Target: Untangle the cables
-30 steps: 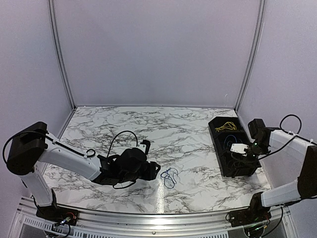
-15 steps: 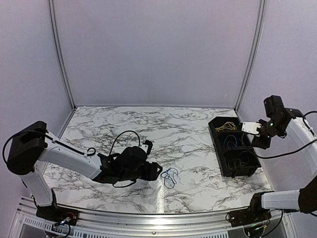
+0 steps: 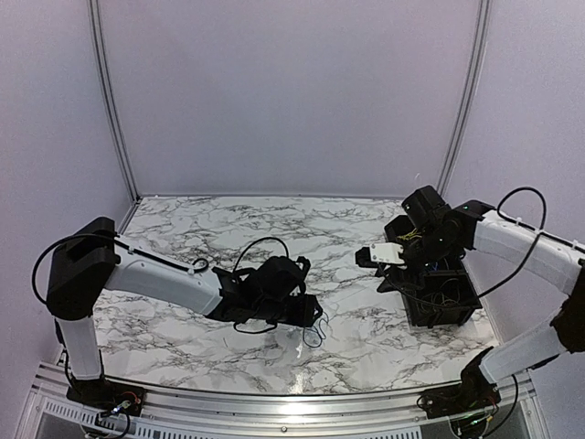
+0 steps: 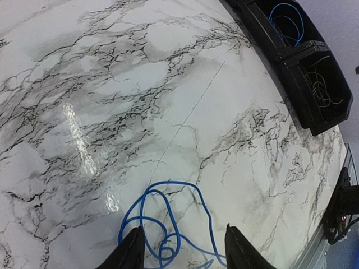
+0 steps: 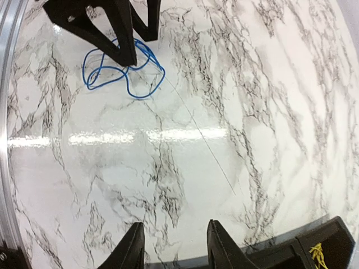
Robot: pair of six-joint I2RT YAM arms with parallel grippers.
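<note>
A loose blue cable [image 3: 313, 332] lies in loops on the marble table [image 3: 228, 238], front centre. My left gripper [image 3: 311, 315] is down over it and stands open. In the left wrist view the blue cable [image 4: 168, 216] lies between the two fingertips [image 4: 133, 249], which are not closed on it. My right gripper [image 3: 366, 261] hangs open and empty over bare marble, left of the black bin [image 3: 448, 318]. The right wrist view shows the blue cable [image 5: 120, 70] far off under the left gripper's fingers [image 5: 120, 39]. A yellow cable [image 3: 416, 233] lies in the bin's far compartment.
The bin [image 4: 283, 64] has compartments: one holds a blue cable [image 4: 283, 19], the nearest one thin dark wires [image 4: 320, 89]. The right arm crosses above the bin. A corner of the bin [image 5: 305, 246] with the yellow cable [image 5: 320, 252] shows by my right fingers.
The right arm has left the bin, swinging up and then left over the table, and its jaws have opened. The left gripper has slid right over the blue cable.
</note>
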